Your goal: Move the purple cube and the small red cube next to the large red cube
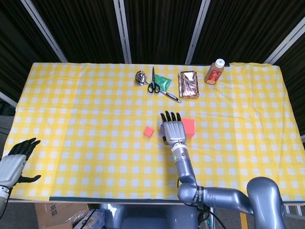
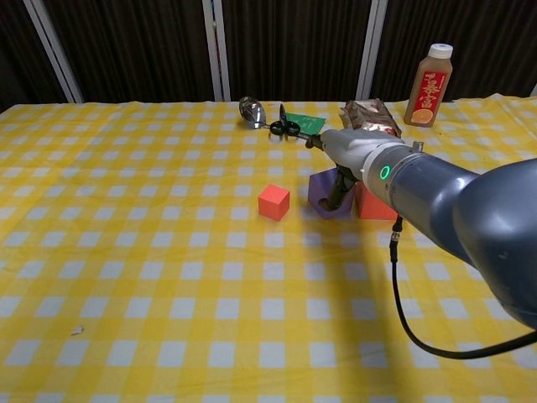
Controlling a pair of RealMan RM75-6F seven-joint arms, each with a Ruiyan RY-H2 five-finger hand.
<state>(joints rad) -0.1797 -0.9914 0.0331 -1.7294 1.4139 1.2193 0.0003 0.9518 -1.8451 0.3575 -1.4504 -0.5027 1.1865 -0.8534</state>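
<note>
Right robot hand (image 1: 174, 130) sits over the purple cube (image 2: 325, 193), fingers stretched out above it, only the thumb down its side; grip cannot be told for certain. Purple cube stands on the table (image 1: 86, 109), touching the large red cube (image 2: 375, 201) at its right. Small red cube (image 2: 273, 201) just left, apart. Left robot hand (image 1: 14, 164) open, off the near-left table edge.
</note>
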